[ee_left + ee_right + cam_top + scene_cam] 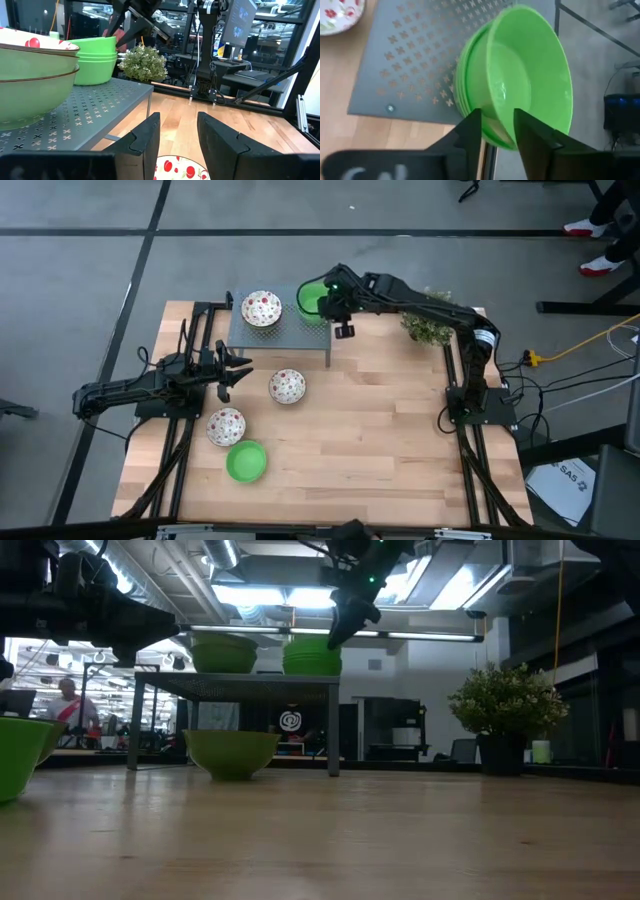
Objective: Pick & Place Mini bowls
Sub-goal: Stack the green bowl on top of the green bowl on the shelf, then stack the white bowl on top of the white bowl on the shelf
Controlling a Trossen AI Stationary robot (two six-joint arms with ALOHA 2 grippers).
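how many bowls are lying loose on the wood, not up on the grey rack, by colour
speckled bowls: 2
plain green bowls: 1
total: 3

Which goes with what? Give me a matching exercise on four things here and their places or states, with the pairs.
1 green bowl stack
2 potted plant
3 single green bowl
4 left gripper

A on the wood table beside a speckled bowl
B jaws open, at the table's left
C on the grey stand, under the right gripper
D at the table's right edge

Pairs: 1-C, 2-D, 3-A, 4-B
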